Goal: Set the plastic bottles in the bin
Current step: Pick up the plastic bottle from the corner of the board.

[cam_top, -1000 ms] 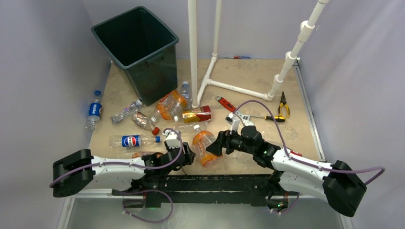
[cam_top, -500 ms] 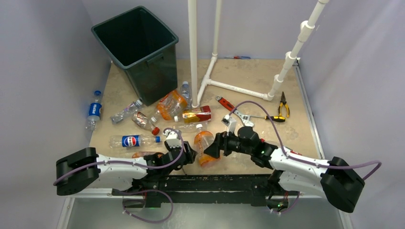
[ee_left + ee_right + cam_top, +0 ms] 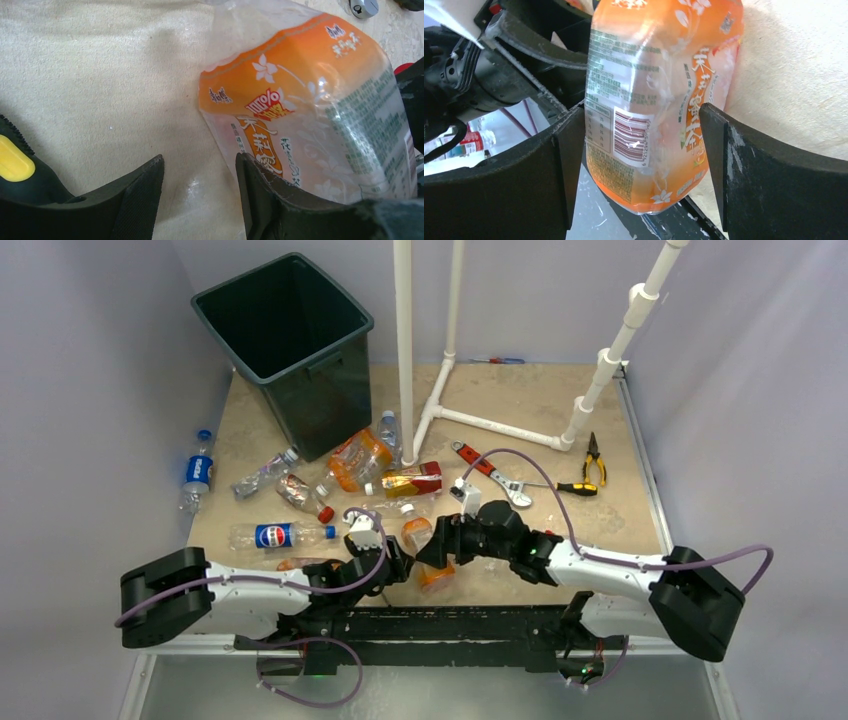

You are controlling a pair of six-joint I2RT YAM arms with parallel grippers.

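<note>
An orange-labelled clear plastic bottle (image 3: 415,531) (image 3: 659,75) lies near the table's front edge. My right gripper (image 3: 428,552) (image 3: 643,114) is open around it, one finger on each side of its lower body. My left gripper (image 3: 397,562) (image 3: 200,200) sits just left of the same bottle (image 3: 300,115). It is open, with bare table between its fingers and its right finger beside the label. Several more bottles lie scattered on the left, among them a Pepsi one (image 3: 275,535) and a red-labelled one (image 3: 410,481). The dark bin (image 3: 316,349) stands at the back left.
A white pipe frame (image 3: 405,350) rises behind the bottles. A red wrench (image 3: 478,462), a screwdriver (image 3: 565,487) and pliers (image 3: 594,458) lie to the right. A black and yellow handle (image 3: 12,162) lies beside my left finger. The black front rail (image 3: 450,625) is close to both grippers.
My right gripper has slid left onto the orange-labelled bottle. The bottle has shifted slightly towards my left gripper. The left arm has barely moved.
</note>
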